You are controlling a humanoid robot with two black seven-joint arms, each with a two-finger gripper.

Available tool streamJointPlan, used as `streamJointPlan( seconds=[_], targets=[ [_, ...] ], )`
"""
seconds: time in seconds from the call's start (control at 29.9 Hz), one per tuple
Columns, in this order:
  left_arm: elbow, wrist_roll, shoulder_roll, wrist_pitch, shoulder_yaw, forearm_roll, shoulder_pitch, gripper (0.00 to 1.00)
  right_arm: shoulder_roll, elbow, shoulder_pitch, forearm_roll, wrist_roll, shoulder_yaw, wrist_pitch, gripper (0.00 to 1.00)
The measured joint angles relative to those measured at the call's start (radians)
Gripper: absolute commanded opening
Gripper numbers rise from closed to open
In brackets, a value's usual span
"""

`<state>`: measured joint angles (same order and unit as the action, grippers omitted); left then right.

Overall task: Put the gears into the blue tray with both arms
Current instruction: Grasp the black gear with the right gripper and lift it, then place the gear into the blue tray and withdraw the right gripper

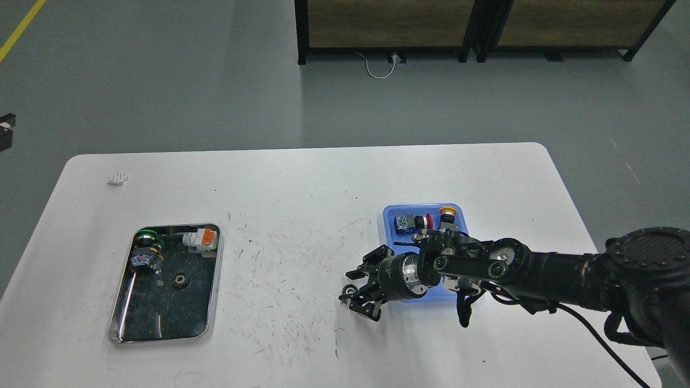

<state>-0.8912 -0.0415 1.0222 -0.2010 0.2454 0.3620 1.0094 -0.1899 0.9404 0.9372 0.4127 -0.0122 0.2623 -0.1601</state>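
Note:
My right gripper [350, 284] reaches in from the right and hangs over the white table just left of the blue tray [392, 215]. Its dark fingers close around a small black gear [349, 291] with a pale centre. The second gear [180, 281] lies on the dark floor of the silver tray [161, 336] at the left. The right arm covers the front half of the blue tray. My left arm is out of view but for the tip of its gripper at the left edge.
In the far part of the blue tray stand a red-capped switch [415, 221] and an orange-capped one [447, 214]. The silver tray also holds a green-capped switch [145, 242] and an orange-and-white part [202, 238]. A small white piece [118, 178] lies far left.

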Motion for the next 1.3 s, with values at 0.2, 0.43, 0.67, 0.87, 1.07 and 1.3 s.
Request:
streamJointPlan(
  seconds=[0.2,0.43,0.67,0.87,1.07,1.3],
  targets=[
    [0.002,-0.001,0.0,0.001,0.0,0.0,-0.003,0.98,0.001,0.0,0.0,0.001,0.0,0.0,-0.021,0.26],
    [0.008,-0.001,0.001,0.002,0.0,0.0,-0.006,0.98,0.0,0.0,0.0,0.002,0.0,-0.001,-0.027,0.21],
    [0.011,-0.003,0.001,0.001,0.0,0.0,-0.007,0.98,-0.044,0.007,0.027,-0.004,-0.001,-0.061,-0.028,0.21],
    [0.017,-0.006,0.001,0.0,-0.002,0.0,-0.015,0.98,-0.145,0.042,0.053,-0.011,-0.002,-0.098,-0.059,0.21],
    [0.018,-0.009,0.0,0.0,-0.002,0.0,-0.018,0.98,-0.279,0.095,0.032,-0.006,-0.002,-0.101,-0.077,0.21],
    [0.021,-0.01,-0.001,0.0,-0.002,0.0,-0.018,0.98,-0.357,0.108,-0.019,0.004,-0.003,-0.103,-0.094,0.27]
  ],
)
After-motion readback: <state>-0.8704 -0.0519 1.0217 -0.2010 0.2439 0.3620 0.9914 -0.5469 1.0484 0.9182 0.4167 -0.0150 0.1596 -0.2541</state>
